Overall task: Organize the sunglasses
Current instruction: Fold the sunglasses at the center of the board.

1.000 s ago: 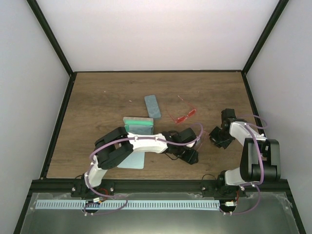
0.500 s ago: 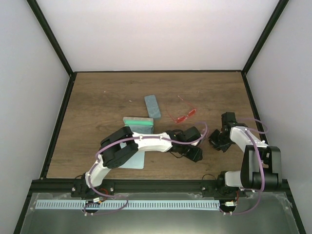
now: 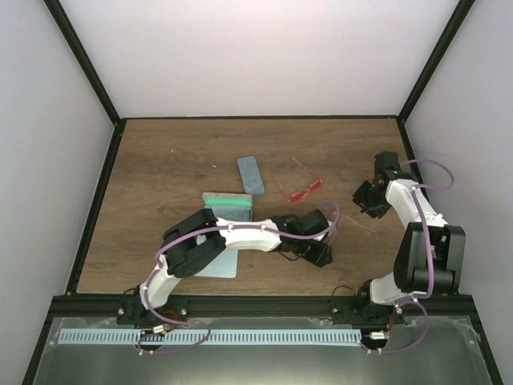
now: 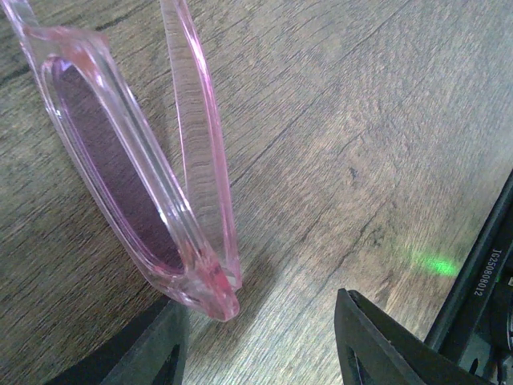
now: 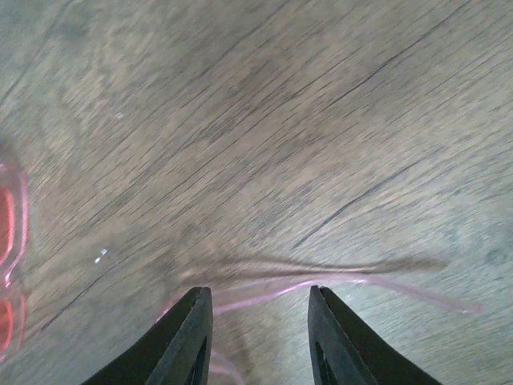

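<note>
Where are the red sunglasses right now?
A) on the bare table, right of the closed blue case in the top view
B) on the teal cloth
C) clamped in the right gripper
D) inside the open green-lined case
A: the top view shows the red sunglasses lying on the wooden table, apart from the blue case and to its right, with nothing gripping them.

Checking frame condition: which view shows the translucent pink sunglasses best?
Left wrist: the pink sunglasses fill the picture, one lens and its rim sharp against the table. Right wrist catches only a thin, blurred pink temple low in the picture. From the top external they are too faint to make out.
</note>
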Robot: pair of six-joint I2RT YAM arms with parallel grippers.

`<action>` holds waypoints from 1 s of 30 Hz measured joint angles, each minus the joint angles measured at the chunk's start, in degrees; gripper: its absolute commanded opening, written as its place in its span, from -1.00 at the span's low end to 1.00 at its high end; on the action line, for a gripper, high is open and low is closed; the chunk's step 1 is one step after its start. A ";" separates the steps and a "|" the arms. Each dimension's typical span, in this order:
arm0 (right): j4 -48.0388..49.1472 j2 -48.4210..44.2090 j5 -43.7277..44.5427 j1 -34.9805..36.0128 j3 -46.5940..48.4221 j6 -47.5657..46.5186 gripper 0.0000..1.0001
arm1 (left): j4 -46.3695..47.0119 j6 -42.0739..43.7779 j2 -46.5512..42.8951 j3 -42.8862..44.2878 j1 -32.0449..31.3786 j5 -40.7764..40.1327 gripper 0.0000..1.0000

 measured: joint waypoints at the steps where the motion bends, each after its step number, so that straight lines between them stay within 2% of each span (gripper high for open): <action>1: 0.09 0.48 0.11 -0.24 0.28 -0.11 -0.31 | 0.00 0.00 0.00 0.00 0.00 0.00 0.06; 10: 0.04 9.53 1.97 -3.80 2.01 -1.68 -0.39 | -1.07 0.24 0.00 0.50 0.26 -0.02 0.06; 20: 2.03 7.17 1.53 -3.80 -6.60 -1.64 -0.44 | -2.62 2.08 0.68 1.97 1.03 0.15 0.06; 30: 3.32 3.65 -0.26 -3.80 -10.36 -0.98 -0.43 | -3.13 3.61 2.36 4.50 1.51 0.68 0.06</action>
